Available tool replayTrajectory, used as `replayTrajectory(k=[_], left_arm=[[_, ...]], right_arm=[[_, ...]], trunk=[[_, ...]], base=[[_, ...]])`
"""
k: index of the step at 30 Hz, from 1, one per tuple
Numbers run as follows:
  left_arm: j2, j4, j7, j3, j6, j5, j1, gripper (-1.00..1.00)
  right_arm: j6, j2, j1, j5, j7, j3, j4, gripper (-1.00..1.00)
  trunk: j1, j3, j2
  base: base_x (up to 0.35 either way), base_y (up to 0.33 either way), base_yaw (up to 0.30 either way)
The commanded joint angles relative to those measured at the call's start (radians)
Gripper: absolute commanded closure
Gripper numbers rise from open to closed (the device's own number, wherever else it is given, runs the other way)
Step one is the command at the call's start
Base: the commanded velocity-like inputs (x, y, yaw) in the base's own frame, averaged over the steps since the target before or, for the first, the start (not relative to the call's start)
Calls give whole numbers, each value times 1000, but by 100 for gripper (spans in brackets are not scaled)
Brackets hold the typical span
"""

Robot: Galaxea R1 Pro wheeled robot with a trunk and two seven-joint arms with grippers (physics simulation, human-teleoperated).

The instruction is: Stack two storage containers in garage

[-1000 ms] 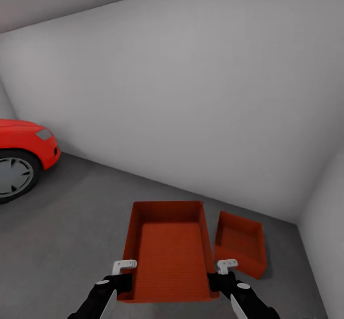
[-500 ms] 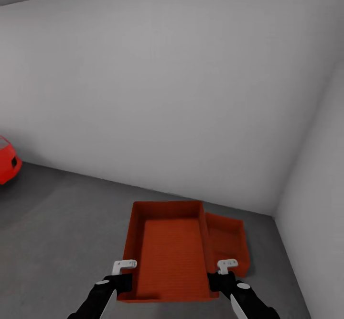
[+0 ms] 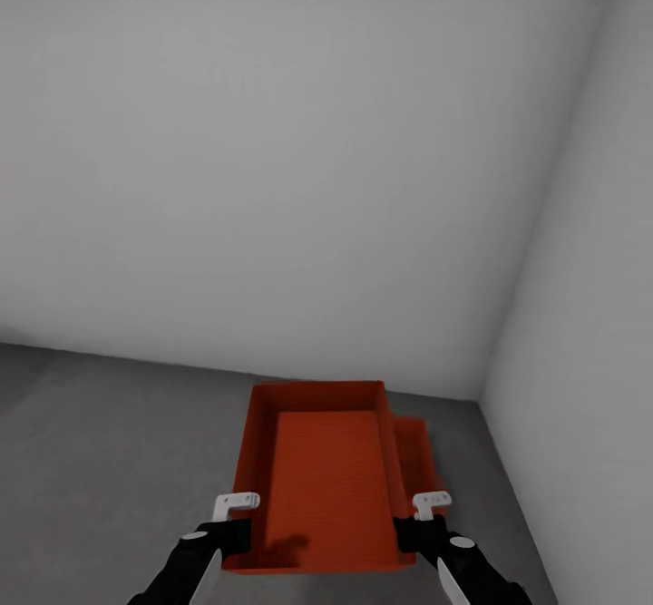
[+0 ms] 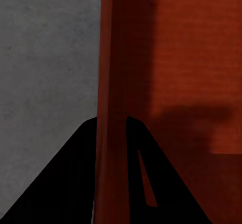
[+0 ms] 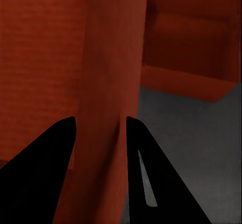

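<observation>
A red bin [image 3: 322, 478] is carried level in the garage, above and partly over a second bin [image 3: 419, 460] on the floor [image 3: 109, 433]

The left gripper [image 3: 238, 507] and right gripper [image 3: 430, 505] each pinch a long side wall, likely to keep it flat for stacking; grey walls [image 3: 272, 179] meet in the corner behind

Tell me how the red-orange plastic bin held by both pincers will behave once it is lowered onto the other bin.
The held red-orange rectangular plastic bin looks stiff: pinched by its side walls alone, left pincer and right pincer, its rim stays straight. Empty and thin-walled, it is probably light. With tapered walls, it may nest into the second red-orange bin on the grey concrete floor rather than slide off.
</observation>
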Motion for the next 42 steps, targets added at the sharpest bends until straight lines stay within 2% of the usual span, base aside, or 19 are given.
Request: replayTrajectory(k=[1, 19, 31, 42], left_arm=[[2, 0, 29, -1, 8, -15, 0, 100], [2, 0, 29, -1, 8, -15, 0, 100], [2, 0, 29, -1, 8, -15, 0, 100], [2, 0, 29, -1, 8, -15, 0, 100]], right_arm=[[-16, -1, -1, -14, 30, 7, -21, 100], [-16, -1, -1, -14, 30, 7, -21, 100], [-16, -1, -1, -14, 30, 8, -21, 100], [-16, -1, -1, -14, 30, 8, -21, 100]], trunk=[[1, -2, -1], [1, -11, -1], [1, -12, -1], [1, -12, -1]], base=[[317, -136, -284], [317, -141, -273], [130, -97, -17], [237, -213, 131]])
